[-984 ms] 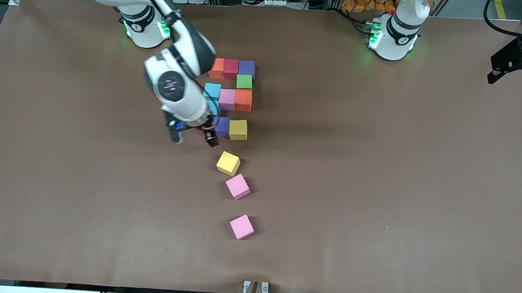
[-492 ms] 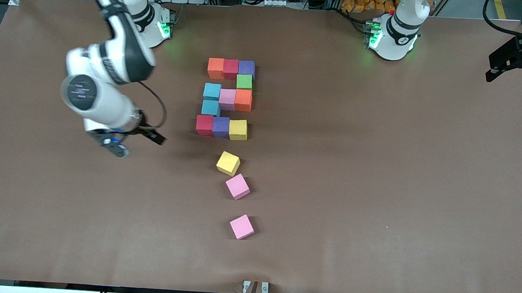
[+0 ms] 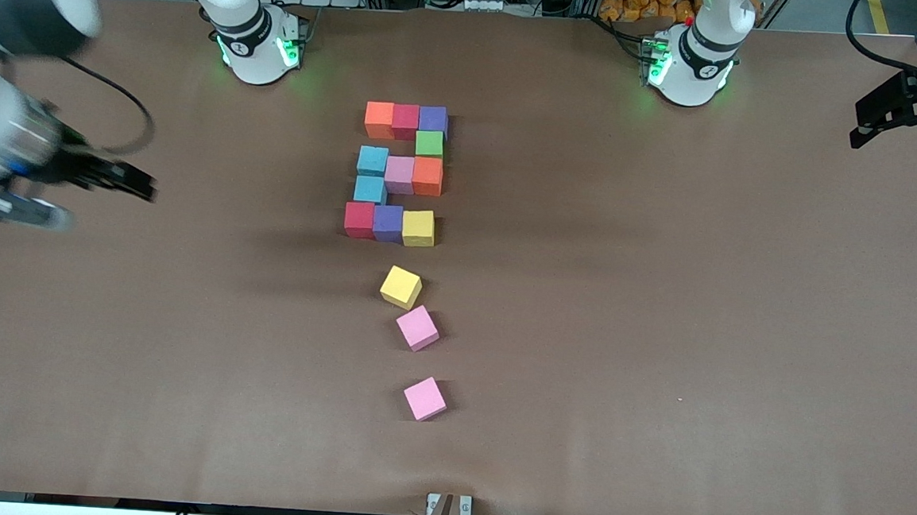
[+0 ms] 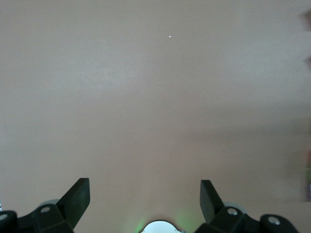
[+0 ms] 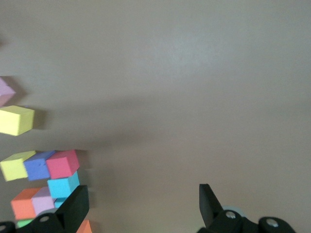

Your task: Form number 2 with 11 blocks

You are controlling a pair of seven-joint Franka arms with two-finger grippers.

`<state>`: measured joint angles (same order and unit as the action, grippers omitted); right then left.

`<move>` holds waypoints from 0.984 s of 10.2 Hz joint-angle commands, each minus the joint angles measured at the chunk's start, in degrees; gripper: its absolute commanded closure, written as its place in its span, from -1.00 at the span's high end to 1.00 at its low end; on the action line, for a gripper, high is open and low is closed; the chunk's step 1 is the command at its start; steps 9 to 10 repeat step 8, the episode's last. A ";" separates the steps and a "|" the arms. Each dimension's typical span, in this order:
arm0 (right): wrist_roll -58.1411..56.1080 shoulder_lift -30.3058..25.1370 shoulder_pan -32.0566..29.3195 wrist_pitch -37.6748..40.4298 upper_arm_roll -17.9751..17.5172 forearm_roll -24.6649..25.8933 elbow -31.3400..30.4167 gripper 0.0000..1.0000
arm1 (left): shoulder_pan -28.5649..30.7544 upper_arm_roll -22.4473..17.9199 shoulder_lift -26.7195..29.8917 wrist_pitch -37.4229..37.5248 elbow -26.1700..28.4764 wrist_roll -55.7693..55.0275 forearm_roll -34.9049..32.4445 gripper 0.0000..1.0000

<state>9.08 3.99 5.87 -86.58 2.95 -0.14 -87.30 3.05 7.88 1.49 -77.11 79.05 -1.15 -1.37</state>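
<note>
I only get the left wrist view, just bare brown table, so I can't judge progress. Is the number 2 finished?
Observer: Yes. The digit 2 of small foam cubes stands complete: eleven touching cubes, three wide and five tall.
Operator: Any cubes left over?
Observer: Three lie loose, nearer the front camera than the digit: a yellow foam cube, a bright pink foam cube and a second pink foam cube.
Operator: Where are the pincers?
Observer: The right pincer hangs open and empty over the right arm's end of the table; the left pincer waits over the left arm's end.

Matte foam blocks (image 3: 399,174) on a smooth matte brown table (image 3: 663,302)
</note>
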 commanded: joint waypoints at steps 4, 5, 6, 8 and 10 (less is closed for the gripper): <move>-2.14 -0.39 2.66 6.67 2.06 -0.39 7.93 1.00 | 0.12 0.03 -0.87 0.56 0.22 -0.08 1.28 1.00; -2.05 -0.65 2.66 7.12 2.06 -0.30 7.93 1.00 | 0.12 0.12 -0.87 0.56 0.22 -0.08 1.37 1.00; -2.14 -1.96 2.66 7.30 2.15 -0.30 7.85 1.00 | 0.20 0.12 -0.87 0.56 0.22 0.01 1.37 1.00; -2.23 -3.20 2.40 9.05 2.23 -0.04 7.58 1.00 | 0.20 0.12 -0.96 0.56 0.22 -0.17 1.37 1.00; -2.23 -3.20 2.40 9.05 2.23 -0.04 7.58 1.00 | 0.20 0.12 -0.96 0.56 0.22 -0.17 1.37 1.00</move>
